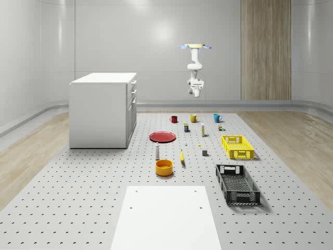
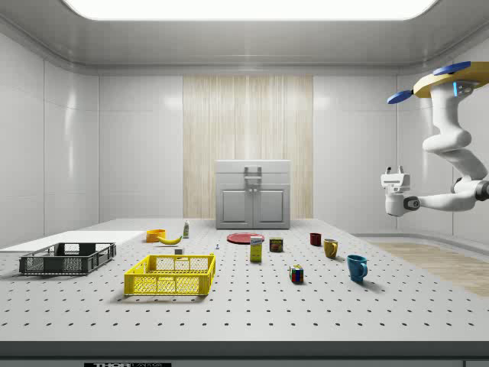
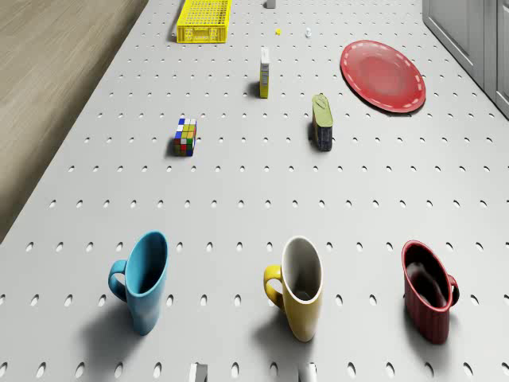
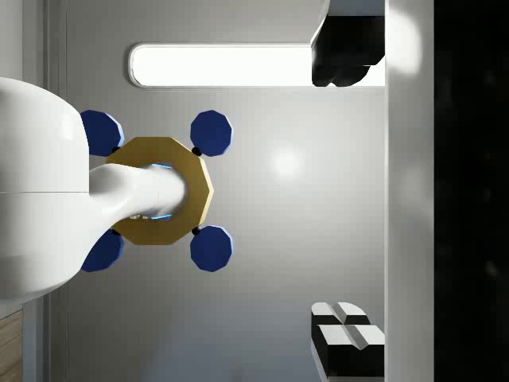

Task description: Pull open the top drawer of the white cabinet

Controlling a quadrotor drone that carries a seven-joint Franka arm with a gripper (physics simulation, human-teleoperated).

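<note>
I'm hovering over the surface's far edge behind the mugs (image 1: 193, 118), tool (image 2: 392, 189) wide open, well apart from white cabinet (image 1: 103, 109); risking clipping its corner approaching the top drawer (image 1: 133, 83)

Drone (image 1: 196, 47) hovers high in air, beyond row of 3 mugs (image 1: 193, 118) — well apart from them. Arm (image 2: 451, 145) hangs below drone body, bent at elbow, forearm level. Gripper (image 1: 195, 91) sits above mugs — 2 fingers (image 4: 343, 334) set wide apart, holding nothing.
</note>
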